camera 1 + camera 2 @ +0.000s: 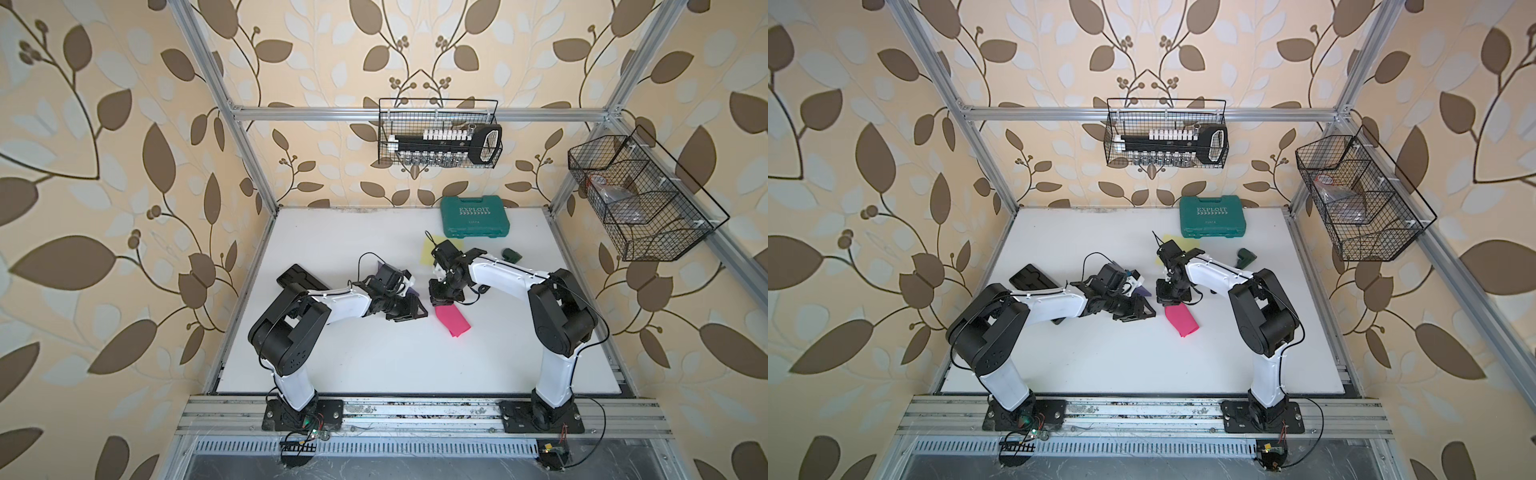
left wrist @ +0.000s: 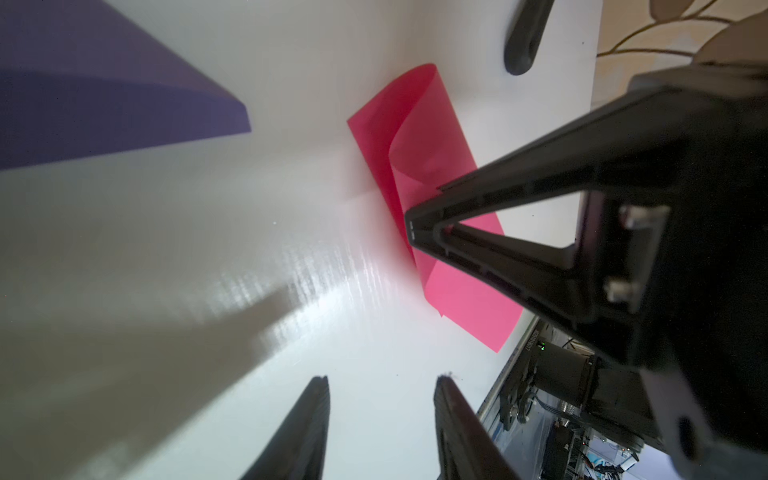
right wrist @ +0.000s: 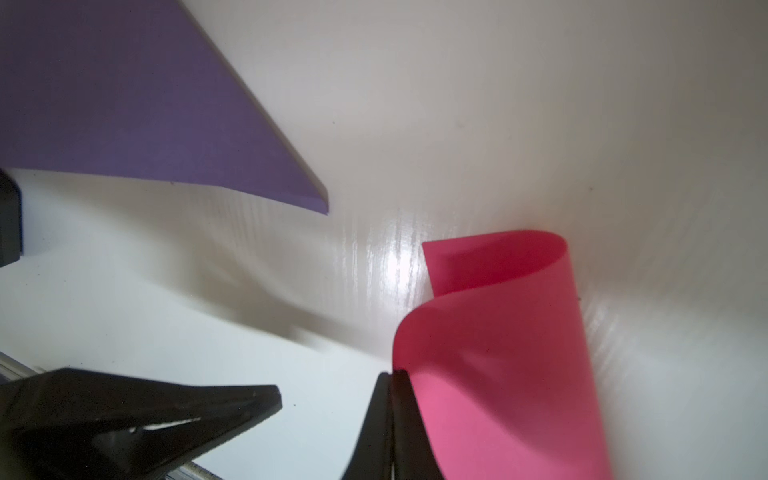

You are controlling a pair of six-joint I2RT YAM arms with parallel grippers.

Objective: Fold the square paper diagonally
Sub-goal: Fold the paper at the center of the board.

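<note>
Though curled — one pink paper (image 1: 453,322)

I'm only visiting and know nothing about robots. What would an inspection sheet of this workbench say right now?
Surface: white table, glossy, no spills seen.
Job's things: pink paper bent over itself in a loose loop, not creased flat.
Clutter: purple paper, yellow paper, green case, small dark green object, flat black tray.
Grippers: right gripper shut, tip at the pink paper's edge; pinching or only pressing, cannot tell. Left gripper open, empty.
Cables: black cable loops at the left wrist; loose wires by the arm bases.
Surroundings: back basket, side basket, leaf wallpaper.
</note>
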